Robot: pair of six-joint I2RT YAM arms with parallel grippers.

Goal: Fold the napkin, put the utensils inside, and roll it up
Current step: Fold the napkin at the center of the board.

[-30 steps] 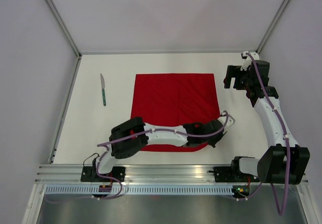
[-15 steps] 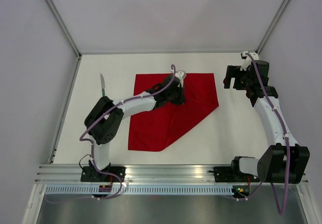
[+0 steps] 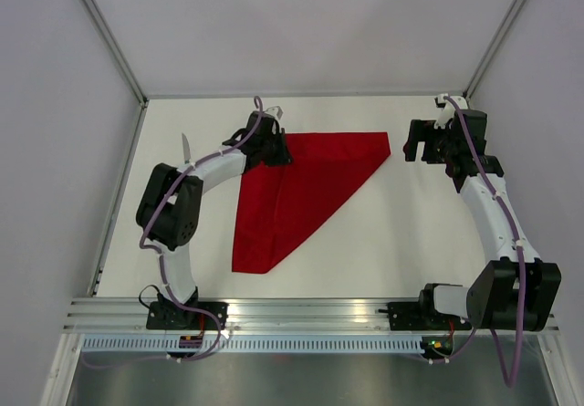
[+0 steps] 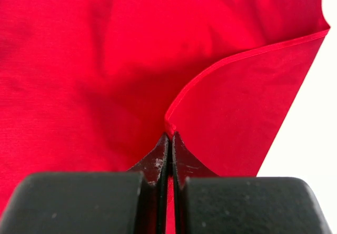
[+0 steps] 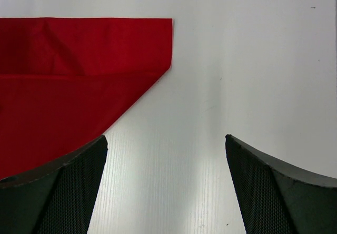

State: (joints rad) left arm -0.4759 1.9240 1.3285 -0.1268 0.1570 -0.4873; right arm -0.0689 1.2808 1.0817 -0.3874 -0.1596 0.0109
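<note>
The red napkin (image 3: pixel 301 187) lies on the white table, folded on the diagonal into a triangle. My left gripper (image 3: pixel 272 148) is at its far left corner, shut on the napkin's corner (image 4: pixel 169 126), which it holds over the layer below. The napkin also shows in the right wrist view (image 5: pixel 68 76). A knife with a green handle (image 3: pixel 187 164) lies left of the napkin, partly behind my left arm. My right gripper (image 3: pixel 429 141) is open and empty, just right of the napkin's far right corner.
The table's left rail (image 3: pixel 119 196) runs close to the knife. Back and side walls enclose the table. My right arm (image 3: pixel 493 214) stands along the right side.
My left gripper has carried the napkin's near right corner across to the far left, turning the flat square into a triangle. The right arm has not moved.
</note>
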